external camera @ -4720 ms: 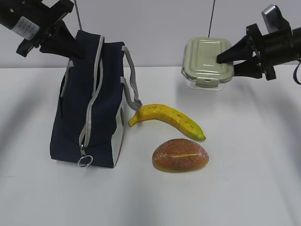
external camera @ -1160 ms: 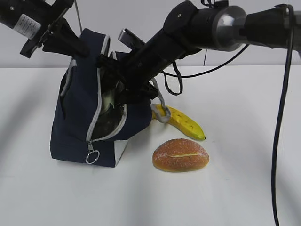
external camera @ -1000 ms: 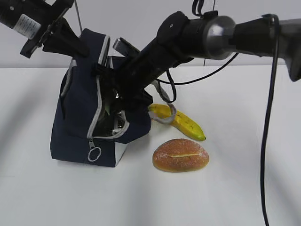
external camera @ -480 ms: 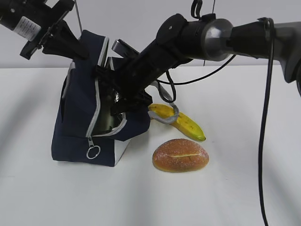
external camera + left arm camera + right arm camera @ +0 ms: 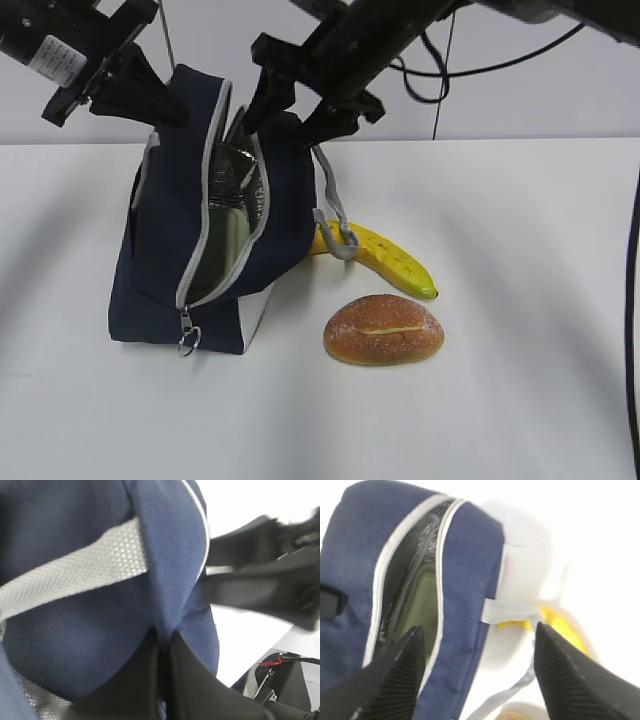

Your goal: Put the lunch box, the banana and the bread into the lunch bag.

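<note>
Lunch bag [image 5: 215,215] upright toward the table's [image 5: 520,400] left rear, zipper open; green-lidded lunch box [image 5: 228,240] inside. Left gripper [image 5: 150,100] pinches the bag's top left edge; right gripper [image 5: 290,105] hovers over the bag's mouth, fingers spread and empty. Banana [image 5: 385,258] just right of the bag, a grey strap [image 5: 335,215] draped over it; bread [image 5: 384,330] in front, mid-table.

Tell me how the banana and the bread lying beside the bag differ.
The banana is long, curved and yellow; the bread is a short, oval, golden-brown roll. The banana has dark specks, the bread a pale slit along its top. A grey strap loop crosses the banana; nothing lies over the bread. Both are on the white table, outside the lunch bag.
</note>
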{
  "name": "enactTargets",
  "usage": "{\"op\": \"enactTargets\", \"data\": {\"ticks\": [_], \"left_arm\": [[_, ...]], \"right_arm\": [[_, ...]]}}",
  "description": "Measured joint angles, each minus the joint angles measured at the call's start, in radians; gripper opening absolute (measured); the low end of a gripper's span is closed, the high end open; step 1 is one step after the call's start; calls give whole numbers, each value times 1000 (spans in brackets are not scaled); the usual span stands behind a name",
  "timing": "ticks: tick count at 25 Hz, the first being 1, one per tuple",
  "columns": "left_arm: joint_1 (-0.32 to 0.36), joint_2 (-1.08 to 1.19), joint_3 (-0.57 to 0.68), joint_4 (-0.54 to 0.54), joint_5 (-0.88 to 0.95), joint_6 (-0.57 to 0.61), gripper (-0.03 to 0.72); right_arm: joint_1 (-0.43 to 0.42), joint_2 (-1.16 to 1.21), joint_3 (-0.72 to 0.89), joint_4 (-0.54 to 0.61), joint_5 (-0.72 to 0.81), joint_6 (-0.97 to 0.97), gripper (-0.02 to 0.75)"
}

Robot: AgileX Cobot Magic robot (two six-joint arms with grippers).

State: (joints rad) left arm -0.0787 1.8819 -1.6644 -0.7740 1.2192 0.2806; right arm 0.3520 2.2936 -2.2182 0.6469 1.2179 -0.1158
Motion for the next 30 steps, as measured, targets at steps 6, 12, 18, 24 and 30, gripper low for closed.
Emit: {"op": "enactTargets", "data": {"ticks": [6,12,18,24,30], "left_arm": [[0,0,0,2,0,0,-1],[0,0,0,2,0,0,-1],[0,0,0,2,0,0,-1],[0,0,0,2,0,0,-1],[0,0,0,2,0,0,-1]], "right_arm": [[-15,-110,-32,-220,15,20,503],[-15,-248,-32,-385,31,22,503],[-15,-355,46,-512,33,20,503],[-15,-414,272,-587,33,-25,504],[-15,-459,483,-662,33,-76,504]]}}
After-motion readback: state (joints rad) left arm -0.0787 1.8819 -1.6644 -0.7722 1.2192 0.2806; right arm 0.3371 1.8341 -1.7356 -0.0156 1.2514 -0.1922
